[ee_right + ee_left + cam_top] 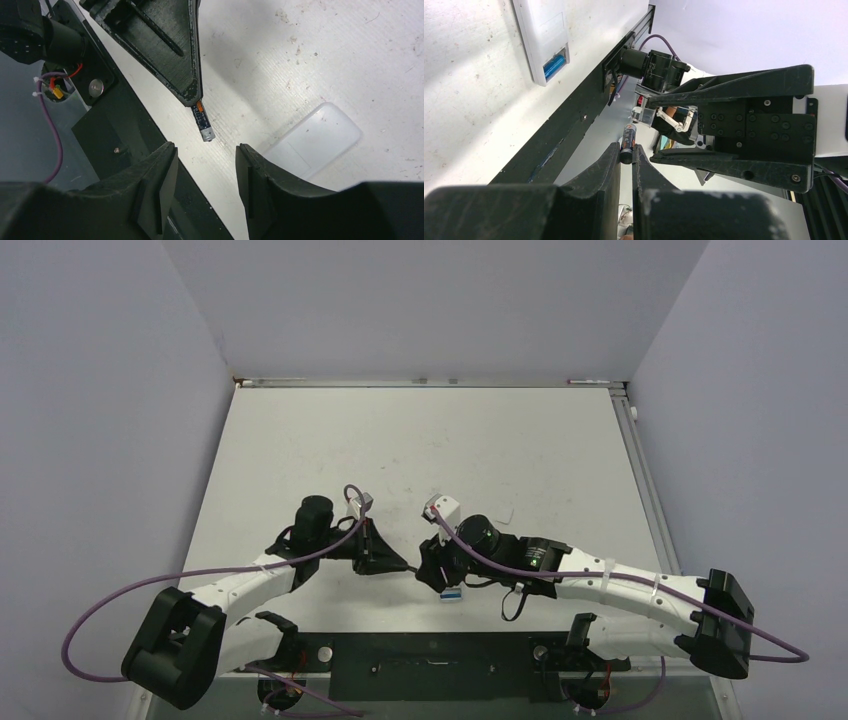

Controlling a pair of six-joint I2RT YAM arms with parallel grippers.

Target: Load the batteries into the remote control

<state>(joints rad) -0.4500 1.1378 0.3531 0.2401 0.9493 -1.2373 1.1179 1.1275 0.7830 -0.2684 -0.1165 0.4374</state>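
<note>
The left pincer (626, 151) is clamped on the dark battery (629, 136), holding it above the table (469, 100); its metallic tip points at the right pincer (205, 170), whose jaws stand apart and empty; the remote control (541, 35) lies on the table, the blue battery (554, 64) seated in its open compartment.

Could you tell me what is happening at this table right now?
The left gripper is shut on the dark battery, pinching it by one end. The right gripper stands open and empty close by, with the battery's metal tip pointing toward the gap between its jaws. The remote control lies on the table with its compartment open and the blue battery seated in it. One battery is in; the dark one is not yet loaded.
</note>
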